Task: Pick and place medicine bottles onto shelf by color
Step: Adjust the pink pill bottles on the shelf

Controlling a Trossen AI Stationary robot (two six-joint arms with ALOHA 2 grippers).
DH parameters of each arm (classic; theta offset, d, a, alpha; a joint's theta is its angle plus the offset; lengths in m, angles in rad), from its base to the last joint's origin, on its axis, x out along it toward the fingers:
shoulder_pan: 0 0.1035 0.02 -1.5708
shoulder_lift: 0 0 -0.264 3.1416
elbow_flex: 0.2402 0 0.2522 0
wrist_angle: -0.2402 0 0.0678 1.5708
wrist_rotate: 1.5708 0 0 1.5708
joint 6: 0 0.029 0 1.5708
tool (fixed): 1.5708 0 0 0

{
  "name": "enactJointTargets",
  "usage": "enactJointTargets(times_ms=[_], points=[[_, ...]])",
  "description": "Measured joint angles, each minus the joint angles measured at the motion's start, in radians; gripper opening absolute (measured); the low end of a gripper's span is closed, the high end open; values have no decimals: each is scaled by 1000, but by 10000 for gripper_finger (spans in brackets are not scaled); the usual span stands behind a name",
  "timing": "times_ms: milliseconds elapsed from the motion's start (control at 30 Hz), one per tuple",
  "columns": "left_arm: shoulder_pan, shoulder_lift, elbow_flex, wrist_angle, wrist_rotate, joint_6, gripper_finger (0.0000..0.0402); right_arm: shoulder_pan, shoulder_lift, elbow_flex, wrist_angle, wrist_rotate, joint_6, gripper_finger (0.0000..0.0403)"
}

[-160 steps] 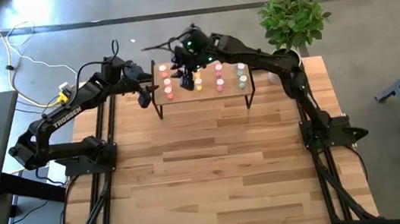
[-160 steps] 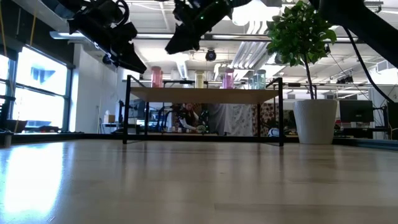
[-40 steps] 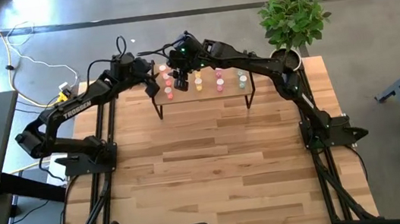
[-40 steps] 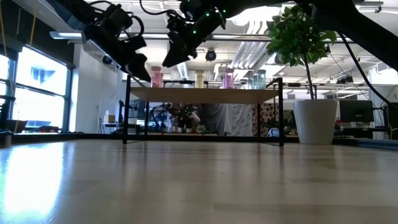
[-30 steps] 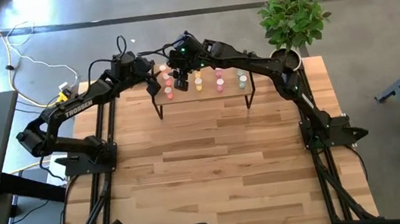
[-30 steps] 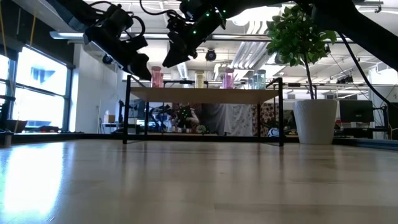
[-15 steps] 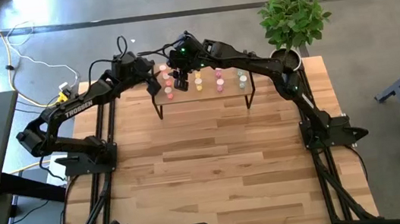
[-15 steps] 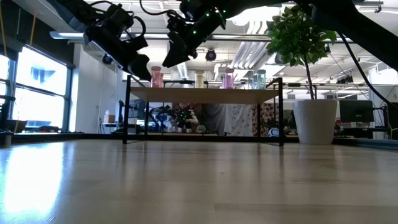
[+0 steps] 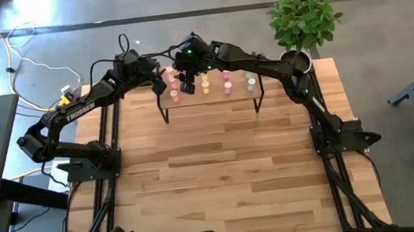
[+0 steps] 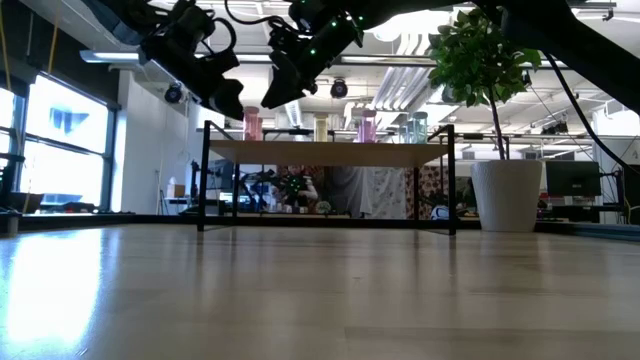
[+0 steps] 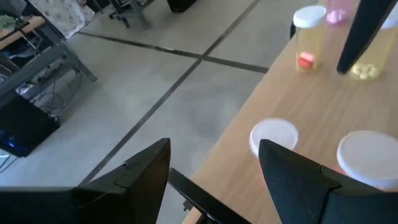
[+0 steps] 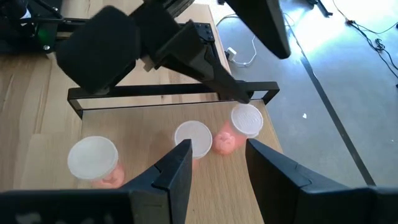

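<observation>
Wooden shelf point(image 9: 212, 93) is carrying the medicine bottles point(image 9: 227, 82). We are hovering our left end effector point(image 9: 156, 76) and right end effector point(image 9: 187, 81) over its left end, both with fingers parted and gripping nothing.

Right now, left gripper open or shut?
Open. The left wrist view shows the left gripper with a clear gap between its two dark fingers, nothing held, at the shelf edge beside white-capped bottles.

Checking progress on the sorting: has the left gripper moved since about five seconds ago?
Yes. In the high view the left gripper has moved toward the far end of the shelf's left edge; earlier it hung beside that edge's near corner post.
</observation>
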Motion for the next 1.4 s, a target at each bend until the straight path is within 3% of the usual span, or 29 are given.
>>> enactJointTargets(times_ms=[267,467,900,1267,1400], points=[[0,-1,6,-22,4,-1,234,0,0,0,0,0,0,142],[2,0,5,-24,-56,0,234,0,0,0,0,0,0,142],[2,0,5,-7,-45,0,234,-1,0,0,0,1,-6,142],[2,0,5,-6,-46,0,234,-3,0,0,0,81,-7,142],[2,0,5,-6,-45,0,234,-4,0,0,0,162,0,142]])
